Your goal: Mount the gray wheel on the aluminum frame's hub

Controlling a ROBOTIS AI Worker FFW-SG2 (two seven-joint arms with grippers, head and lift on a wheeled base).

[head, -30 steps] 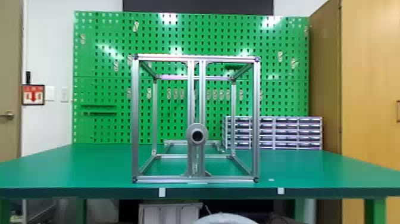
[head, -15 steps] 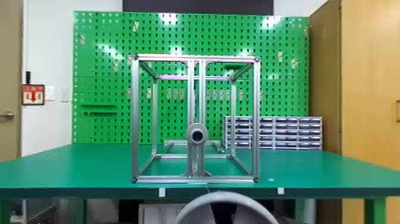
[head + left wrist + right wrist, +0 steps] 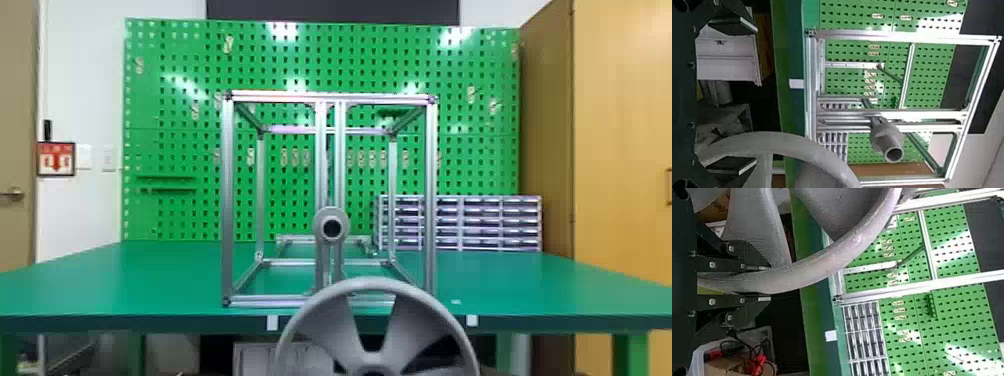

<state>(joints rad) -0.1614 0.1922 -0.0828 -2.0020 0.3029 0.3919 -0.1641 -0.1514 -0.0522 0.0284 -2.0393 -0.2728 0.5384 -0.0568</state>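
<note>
- My right end effector (image 3: 766,283) pinches the gray wheel (image 3: 372,285), its centre below and right of the hub (image 3: 331,214).
- My left end effector (image 3: 755,95) is spread, left of the hub.

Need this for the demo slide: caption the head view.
Gray wheel in the foreground, not yet on the bare hub of the aluminum frame atop the green table.

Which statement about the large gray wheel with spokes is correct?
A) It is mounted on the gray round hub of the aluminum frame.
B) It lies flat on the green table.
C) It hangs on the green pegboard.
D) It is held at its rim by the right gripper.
D: the right gripper has its fingers on both sides of the gray wheel's rim.
</note>
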